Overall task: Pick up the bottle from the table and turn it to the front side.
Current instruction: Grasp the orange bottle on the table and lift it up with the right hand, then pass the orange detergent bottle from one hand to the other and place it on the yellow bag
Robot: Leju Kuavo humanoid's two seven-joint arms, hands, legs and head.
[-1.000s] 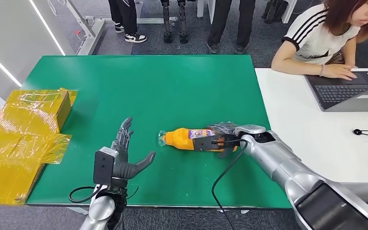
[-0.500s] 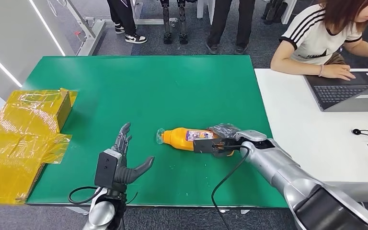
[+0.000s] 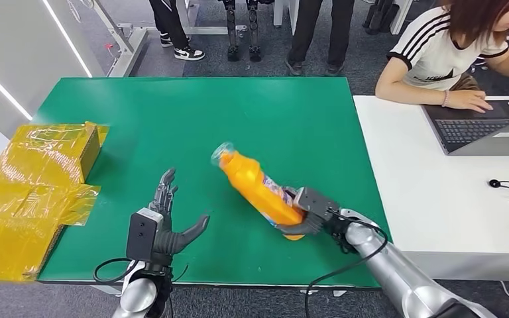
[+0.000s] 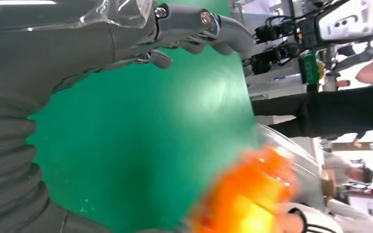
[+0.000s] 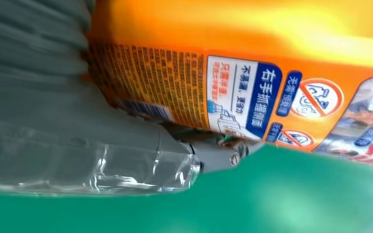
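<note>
An orange bottle (image 3: 257, 187) with a clear cap and a printed label is lifted off the green table (image 3: 192, 112), tilted with its cap up and to the far left. My right hand (image 3: 308, 215) grips its lower end. The right wrist view has the label (image 5: 252, 97) close up against the grey thumb. My left hand (image 3: 166, 225) hovers open over the table's near left part, apart from the bottle. A blurred orange shape of the bottle (image 4: 247, 194) appears in the left wrist view.
A yellow film-wrapped box (image 3: 33, 192) lies at the table's left edge. A white table (image 3: 431, 192) adjoins on the right, with a laptop (image 3: 484, 126) and a seated person (image 3: 457, 46). Other people stand behind the far edge.
The bottle has gone from lying flat on the table to lifted and tilted, cap raised toward the far left. My right hand drew nearer with it. The left hand shifted slightly.
</note>
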